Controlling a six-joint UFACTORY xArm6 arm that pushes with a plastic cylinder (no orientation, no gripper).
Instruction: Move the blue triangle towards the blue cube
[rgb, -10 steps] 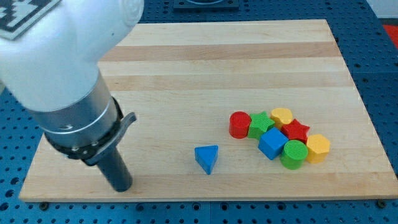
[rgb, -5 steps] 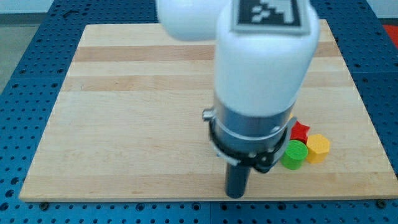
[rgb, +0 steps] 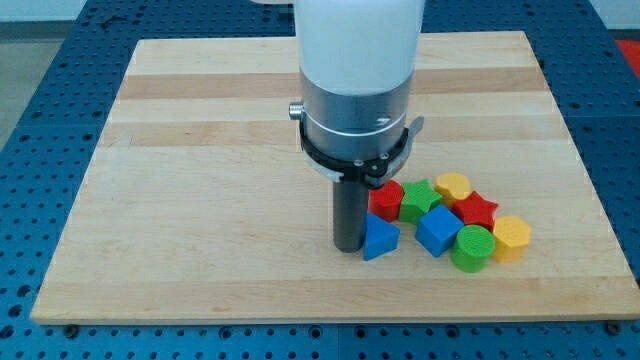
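The blue triangle (rgb: 379, 239) lies on the wooden board (rgb: 200, 200), just left of the blue cube (rgb: 437, 230), with a small gap between them. My tip (rgb: 347, 246) stands against the triangle's left side, touching it. The cube sits in a cluster of blocks at the view's right. The arm's white and grey body rises above the tip and hides the board behind it.
Around the blue cube are a red cylinder (rgb: 386, 200), a green star (rgb: 421, 198), a yellow block (rgb: 453, 187), a red star (rgb: 477, 211), a green cylinder (rgb: 472, 248) and a yellow hexagon block (rgb: 511, 238).
My tip swept from the board's lower left to the right, then back up to the triangle's left side. The blue triangle now lies farther right, close to the blue cube.
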